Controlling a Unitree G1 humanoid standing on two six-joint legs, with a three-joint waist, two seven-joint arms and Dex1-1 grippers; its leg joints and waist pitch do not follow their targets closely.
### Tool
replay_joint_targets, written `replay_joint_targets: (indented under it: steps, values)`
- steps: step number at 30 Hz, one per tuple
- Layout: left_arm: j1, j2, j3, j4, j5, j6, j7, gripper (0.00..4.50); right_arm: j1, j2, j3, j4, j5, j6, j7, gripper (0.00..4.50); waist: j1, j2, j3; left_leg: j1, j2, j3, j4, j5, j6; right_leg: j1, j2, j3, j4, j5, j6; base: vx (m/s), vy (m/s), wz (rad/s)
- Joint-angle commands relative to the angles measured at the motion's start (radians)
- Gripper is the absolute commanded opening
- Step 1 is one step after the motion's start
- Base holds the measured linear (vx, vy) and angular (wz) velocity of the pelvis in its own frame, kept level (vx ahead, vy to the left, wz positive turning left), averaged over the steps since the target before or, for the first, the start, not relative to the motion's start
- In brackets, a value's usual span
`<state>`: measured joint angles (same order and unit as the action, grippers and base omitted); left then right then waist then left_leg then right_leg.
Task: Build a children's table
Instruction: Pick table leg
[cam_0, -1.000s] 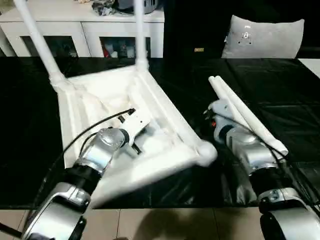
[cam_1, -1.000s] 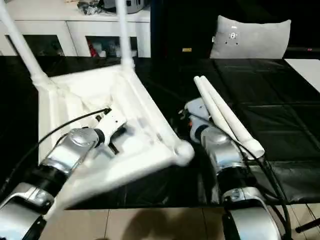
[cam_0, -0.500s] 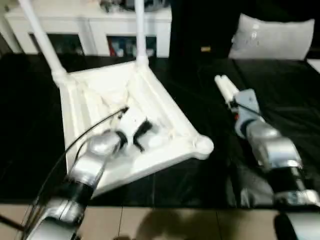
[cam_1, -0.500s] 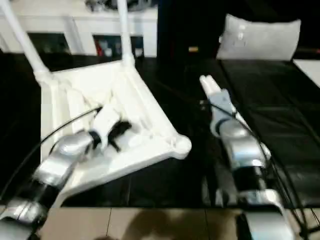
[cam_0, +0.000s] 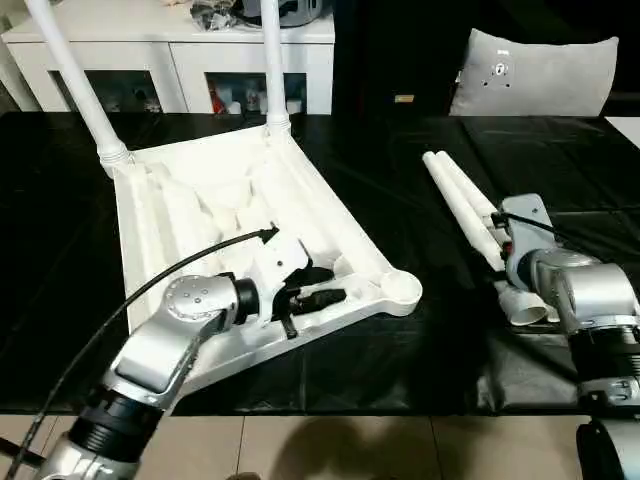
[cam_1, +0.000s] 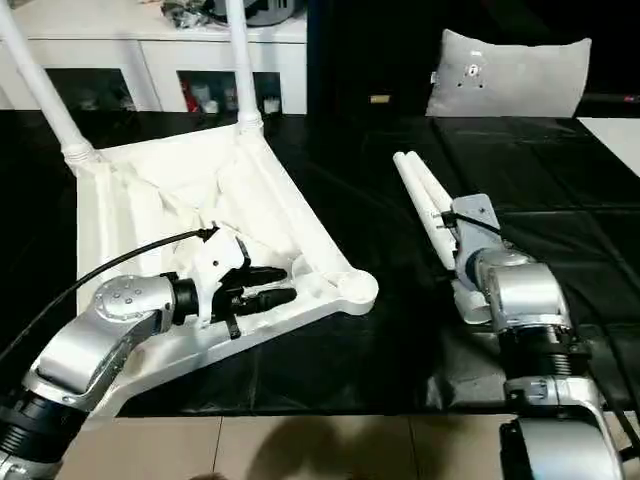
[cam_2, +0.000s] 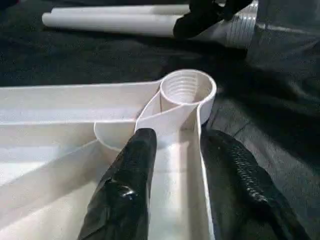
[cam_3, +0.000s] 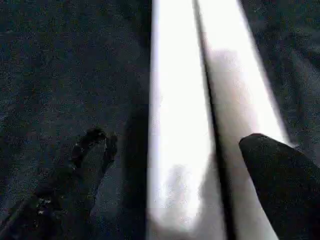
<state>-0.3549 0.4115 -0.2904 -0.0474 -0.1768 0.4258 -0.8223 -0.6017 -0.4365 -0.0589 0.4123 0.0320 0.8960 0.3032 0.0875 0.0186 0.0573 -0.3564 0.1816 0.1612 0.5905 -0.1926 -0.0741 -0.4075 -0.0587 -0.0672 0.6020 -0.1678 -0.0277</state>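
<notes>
1. Table top (cam_0: 200, 215), upside down on the black worktop (cam_0: 400, 160), has been lowered flat since a second ago, when its near corner was raised; two legs (cam_0: 75, 80) stand in the far sockets.
2. Left wrist view: the left pincer (cam_2: 175, 165) is seen loosened, fingers (cam_2: 132, 170) astride a rib behind the empty threaded socket (cam_2: 187, 90), so holding is judged finished.
3. Right wrist view: the right pincer (cam_3: 175, 170), brought over the two loose legs (cam_3: 175, 100), is spread wide astride them, grasping nothing; a pickup is judged next.

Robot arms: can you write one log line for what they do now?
white plastic table top: upside down, two legs in | left gripper: open, near empty socket | right gripper: open over two loose white legs
</notes>
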Motion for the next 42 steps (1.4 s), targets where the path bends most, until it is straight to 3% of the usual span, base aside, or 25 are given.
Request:
replay_joint_targets:
  steps: [1, 7, 9, 12, 14, 17, 19, 21, 29, 37, 40, 41, 42]
  values:
    - [0.008, 0.014, -0.008, -0.032, 0.016, 0.021, 0.002, 2.05, -0.012, 0.006, -0.007, -0.01, 0.04, 0.05, 0.031, 4.5, 0.002, -0.002, -0.067, 0.003, 0.032, -0.004, -0.062, -0.159, 0.004, 0.06, -0.07, 0.047, -0.071, -0.249, -0.163, 0.0, 0.0, 0.0]
    - [0.013, 0.021, -0.009, -0.054, 0.016, 0.045, 0.003, 2.53, -0.01, 0.011, -0.013, -0.018, 0.074, 0.098, 0.069, 4.12, 0.006, -0.002, -0.067, 0.002, 0.032, -0.005, -0.062, -0.158, -0.001, 0.06, -0.071, 0.046, -0.071, -0.265, -0.16, 0.0, 0.0, 0.0]
    - [0.018, 0.027, -0.011, -0.072, 0.016, 0.066, 0.003, 2.81, -0.01, 0.021, -0.016, -0.023, 0.113, 0.15, 0.121, 3.74, 0.006, -0.007, -0.067, 0.001, 0.033, -0.005, -0.062, -0.152, 0.003, 0.061, -0.071, 0.047, -0.071, -0.256, -0.16, 0.0, 0.0, 0.0]
    - [0.018, 0.029, -0.013, -0.077, 0.018, 0.07, 0.004, 2.89, -0.011, 0.025, -0.014, -0.02, 0.122, 0.163, 0.137, 3.73, 0.006, -0.005, -0.067, 0.0, 0.032, -0.005, -0.062, -0.146, 0.005, 0.061, -0.072, 0.046, -0.071, -0.264, -0.159, 0.0, 0.0, 0.0]
    - [0.016, 0.031, -0.013, -0.084, 0.018, 0.074, 0.009, 3.23, -0.02, 0.042, -0.007, 0.008, 0.135, 0.173, 0.154, 3.28, 0.005, -0.008, -0.066, 0.0, 0.032, -0.004, -0.061, -0.15, 0.005, 0.061, -0.072, 0.046, -0.072, -0.282, -0.156, 0.0, 0.0, 0.0]
    - [0.015, 0.03, -0.013, -0.09, 0.019, 0.081, 0.012, 3.3, -0.029, 0.055, -0.005, 0.037, 0.147, 0.173, 0.157, 3.22, 0.006, -0.006, -0.065, 0.003, 0.032, -0.004, -0.062, -0.161, 0.0, 0.057, -0.074, 0.046, -0.075, -0.312, -0.153, 0.0, 0.0, 0.0]
    - [0.017, 0.028, -0.015, -0.095, 0.02, 0.085, 0.013, 3.3, -0.034, 0.058, 0.0, 0.065, 0.142, 0.161, 0.154, 2.84, 0.006, -0.005, -0.064, 0.005, 0.034, -0.005, -0.064, -0.167, -0.007, 0.056, -0.073, 0.046, -0.074, -0.307, -0.157, 0.0, 0.0, 0.0]
    - [0.019, 0.027, -0.019, -0.097, 0.023, 0.089, 0.015, 3.3, -0.037, 0.062, 0.002, 0.086, 0.136, 0.154, 0.153, 2.8, 0.005, -0.004, -0.064, 0.007, 0.034, -0.006, -0.065, -0.183, -0.014, 0.057, -0.073, 0.046, -0.076, -0.316, -0.153, 0.0, 0.0, 0.0]
    - [0.021, 0.022, -0.016, -0.102, 0.023, 0.106, 0.029, 3.3, -0.037, 0.069, -0.008, 0.106, 0.141, 0.153, 0.15, 2.05, 0.005, -0.01, -0.065, 0.006, 0.033, -0.006, -0.065, -0.18, -0.013, 0.058, -0.074, 0.046, -0.076, -0.332, -0.142, 0.0, 0.0, 0.0]
    - [0.012, 0.011, -0.009, -0.074, 0.041, 0.092, 0.053, 3.3, -0.014, 0.097, -0.055, 0.06, 0.137, 0.082, 0.077, 1.89, 0.003, -0.009, -0.063, 0.009, 0.032, -0.007, -0.067, -0.213, -0.022, 0.054, -0.074, 0.045, -0.084, -0.386, -0.118, 0.0, 0.0, 0.0]
    - [0.004, -0.002, 0.003, -0.064, 0.04, 0.08, 0.072, 3.3, 0.006, 0.101, -0.061, 0.017, 0.134, 0.023, 0.068, 1.89, 0.005, -0.008, -0.066, 0.008, 0.032, -0.007, -0.066, -0.2, -0.021, 0.054, -0.074, 0.045, -0.084, -0.368, -0.112, 0.0, 0.0, 0.0]
    - [-0.009, -0.023, 0.021, -0.046, 0.04, 0.059, 0.101, 3.3, 0.032, 0.114, -0.08, -0.038, 0.148, -0.096, 0.083, 1.89, 0.005, -0.009, -0.067, 0.006, 0.032, -0.006, -0.067, -0.195, -0.018, 0.055, -0.073, 0.045, -0.082, -0.35, -0.115, 0.0, 0.0, 0.0]
    - [-0.01, -0.024, 0.021, -0.045, 0.041, 0.058, 0.102, 3.3, 0.033, 0.114, -0.081, -0.038, 0.148, -0.096, 0.083, 1.89, 0.005, -0.01, -0.067, 0.005, 0.031, -0.005, -0.065, -0.194, -0.016, 0.056, -0.074, 0.045, -0.083, -0.34, -0.114, 0.0, 0.0, 0.0]
